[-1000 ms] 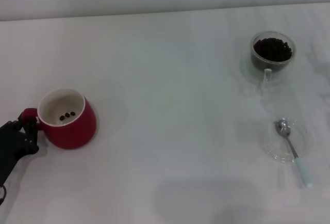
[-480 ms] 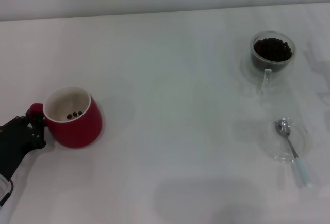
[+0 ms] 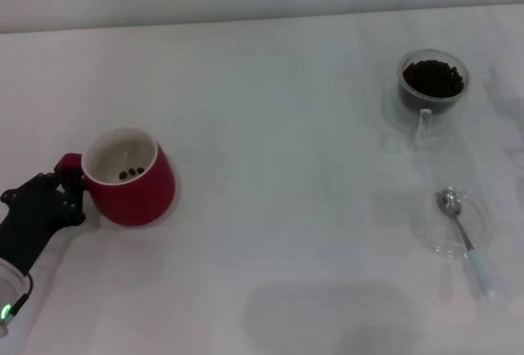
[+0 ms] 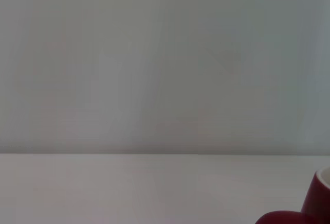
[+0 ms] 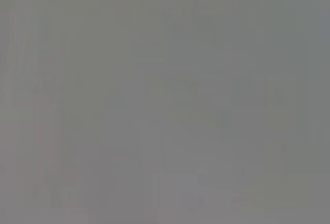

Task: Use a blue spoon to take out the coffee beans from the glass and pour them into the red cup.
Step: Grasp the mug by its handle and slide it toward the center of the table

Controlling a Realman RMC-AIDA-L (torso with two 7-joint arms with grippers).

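The red cup (image 3: 129,177) stands at the left of the white table with a few coffee beans (image 3: 131,173) inside. My left gripper (image 3: 67,189) is shut on its red loop handle (image 3: 70,167). A corner of the cup shows in the left wrist view (image 4: 314,203). The glass (image 3: 432,85), full of coffee beans (image 3: 432,77), stands at the far right. The blue spoon (image 3: 465,240) lies in front of it, bowl resting in a flat clear saucer (image 3: 453,222). My right gripper is out of view.
The white table (image 3: 278,167) ends at a pale wall at the back. A faint shadow lies on the table near the front edge.
My left gripper has moved the red cup to the right and a little farther back by its handle. The glass, saucer and spoon have not moved.
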